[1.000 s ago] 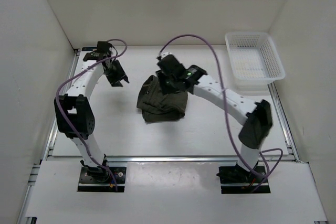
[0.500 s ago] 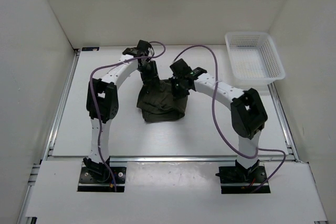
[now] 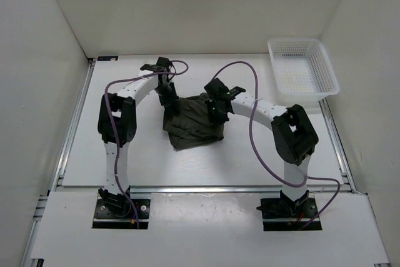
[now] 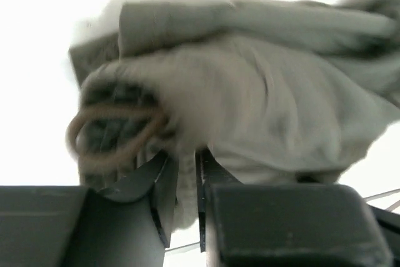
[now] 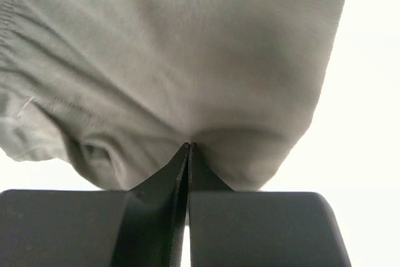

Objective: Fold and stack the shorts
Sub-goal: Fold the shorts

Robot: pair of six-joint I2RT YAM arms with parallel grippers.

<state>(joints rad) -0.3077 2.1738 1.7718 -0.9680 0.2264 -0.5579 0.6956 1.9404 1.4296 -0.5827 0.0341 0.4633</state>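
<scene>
Item: shorts (image 3: 195, 124), bunched, centre of table (image 3: 125, 148). L gripper (image 4: 186, 157) nearly shut, pinching fabric by drawstring (image 4: 112, 132); R gripper (image 5: 189, 147) clamped on right edge. Step: grasp for fold. Next, prob.: lift, spread flat.

Dark olive-green shorts (image 3: 194, 126) lie in a rumpled, roughly folded heap at mid-scene, slightly toward the far side, the far edge bunched at both corners. A thin tan drawstring (image 4: 112, 137) loops from the far-left corner's waistband.
</scene>
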